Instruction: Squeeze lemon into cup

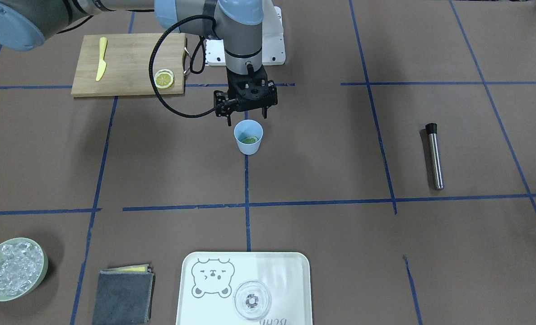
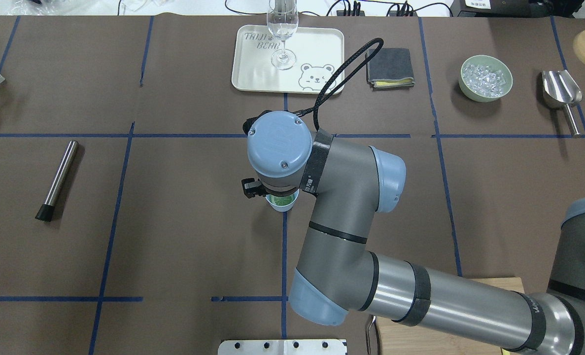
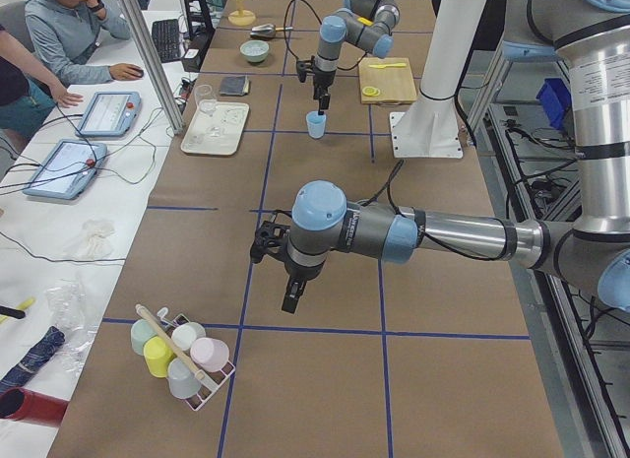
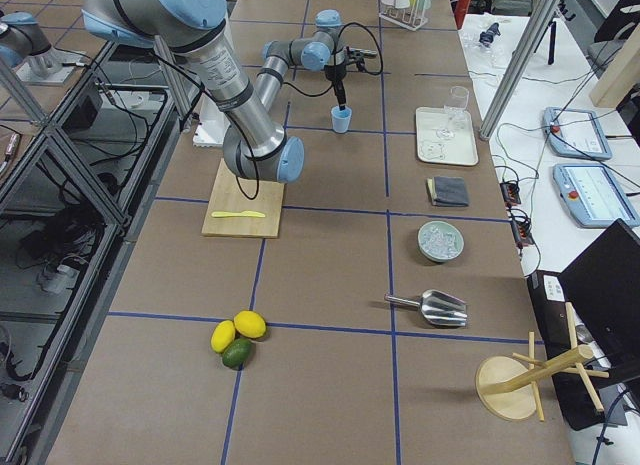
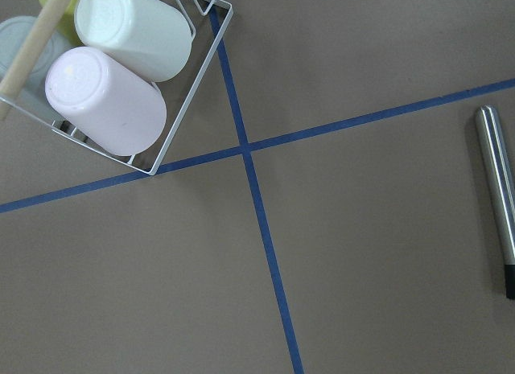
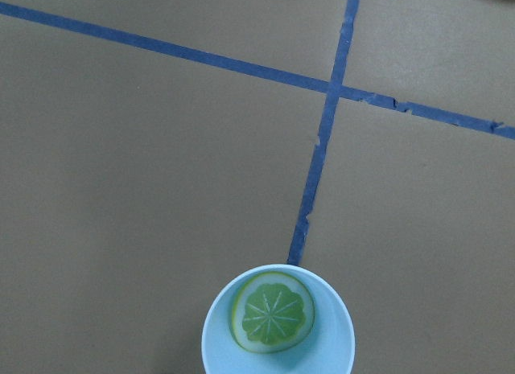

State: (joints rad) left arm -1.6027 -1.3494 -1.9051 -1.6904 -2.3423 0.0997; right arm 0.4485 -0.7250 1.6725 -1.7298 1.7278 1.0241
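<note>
The light blue cup (image 1: 249,148) stands near the table's middle, on a blue tape line. A lemon slice (image 6: 272,312) lies flat inside it, looking greenish in the cup (image 6: 338,354). A second lemon slice (image 1: 164,78) lies on the cutting board (image 1: 128,58). My right gripper (image 1: 246,116) hangs just above the cup's far rim, pointing down, with its fingers spread and nothing between them. In the overhead view the right wrist covers most of the cup (image 2: 282,207). My left gripper (image 3: 292,298) shows only in the left side view, over bare table; it is open.
A pale yellow knife (image 1: 101,64) lies on the board. A steel muddler (image 1: 435,155) lies on the robot's left. A tray (image 1: 290,280) holds a clear glass (image 1: 252,300). A bowl of ice (image 1: 12,268), a folded cloth (image 1: 123,295) and a rack of cups (image 5: 121,76) stand further off.
</note>
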